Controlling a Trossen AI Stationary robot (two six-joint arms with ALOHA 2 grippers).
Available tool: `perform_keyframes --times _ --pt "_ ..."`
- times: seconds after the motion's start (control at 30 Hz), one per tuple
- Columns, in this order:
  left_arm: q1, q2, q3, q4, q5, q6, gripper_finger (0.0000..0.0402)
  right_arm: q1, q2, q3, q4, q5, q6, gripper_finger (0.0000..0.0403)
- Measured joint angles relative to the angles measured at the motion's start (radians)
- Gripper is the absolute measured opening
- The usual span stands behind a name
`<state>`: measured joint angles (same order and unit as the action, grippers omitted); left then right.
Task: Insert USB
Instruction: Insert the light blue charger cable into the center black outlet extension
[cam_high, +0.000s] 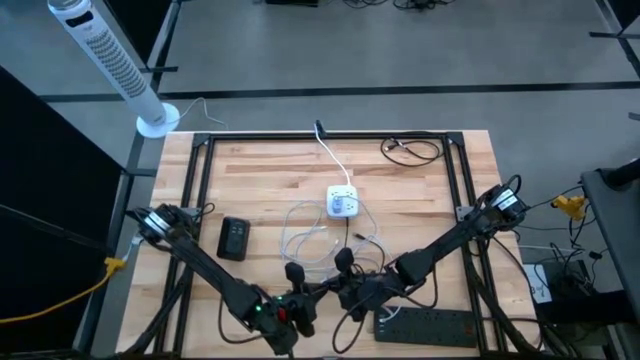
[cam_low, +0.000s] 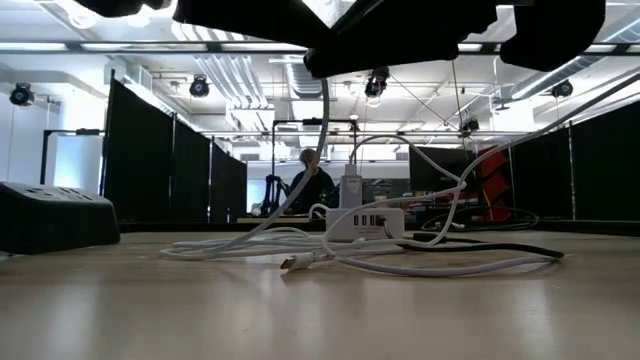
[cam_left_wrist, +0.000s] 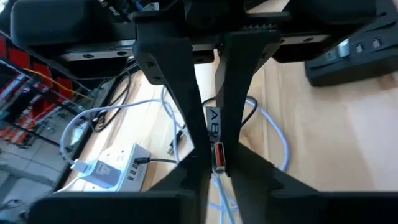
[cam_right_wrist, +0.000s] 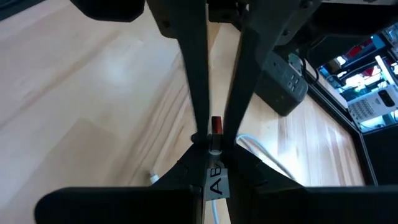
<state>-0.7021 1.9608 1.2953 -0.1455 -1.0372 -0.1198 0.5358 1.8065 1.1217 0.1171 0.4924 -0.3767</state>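
Handover is the step we judge to be under way, at the front middle of the table, where both arms meet above the loose white cable. The plug is held in the air there, well short of the hub.

The right gripper is clamped on the labelled sleeve just behind the plug. The left gripper has its fingers pressed together on the plug's red-marked end. So both hold the same small piece, nearly fingertip to fingertip.

To do this well, we would have one gripper hold firm before the other lets go, so the plug cannot twist or drop. The gripper that keeps it should hold the body and leave the metal end free, since covered metal cannot enter a port. We would also watch the cable loops on the table (they could drag the plug sideways on the way over).

The plug's long axis follows the cable and runs along the line between the two wrists. Its red end lies toward the left wrist and its labelled end toward the right one. The hub's ports face the front edge, as the low view shows. By our reckoning the plug must therefore be turned to point toward the back of the table before it goes in. The fingers hide which flat face is up.
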Motion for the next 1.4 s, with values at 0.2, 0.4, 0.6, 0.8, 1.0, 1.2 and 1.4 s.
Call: perform_keyframes --times 0.2,0.4,0.6,0.8,1.0,1.2,1.4 --pt "-0.014 0.002 0.004 0.007 -0.039 0.009 0.0005 0.0 0.0 0.001 0.008 0.002 0.002 0.0016" --pt "-0.056 0.005 0.038 0.001 -0.118 0.067 0.0005 0.001 -0.005 0.006 0.038 -0.031 0.032 0.0029" --pt "-0.117 0.006 0.078 0.007 -0.239 0.09 0.0003 0.015 -0.012 0.014 0.022 -0.034 0.043 0.015" --pt "-0.209 0.004 0.1 0.015 -0.481 0.13 0.0003 0.066 -0.019 -0.069 0.227 0.086 -0.143 0.0164" --pt "-0.268 0.003 0.124 0.014 -0.529 0.143 0.0003 0.055 -0.018 -0.247 0.754 -0.104 -0.221 0.0117" --pt "-0.248 0.002 0.133 0.075 -0.407 0.161 0.0003 0.049 -0.018 -0.321 1.084 -0.189 -0.24 0.0095" --pt "-0.227 0.002 0.146 0.453 -0.111 0.503 0.0003 0.042 -0.018 -0.302 1.025 -0.373 -0.212 0.0127"
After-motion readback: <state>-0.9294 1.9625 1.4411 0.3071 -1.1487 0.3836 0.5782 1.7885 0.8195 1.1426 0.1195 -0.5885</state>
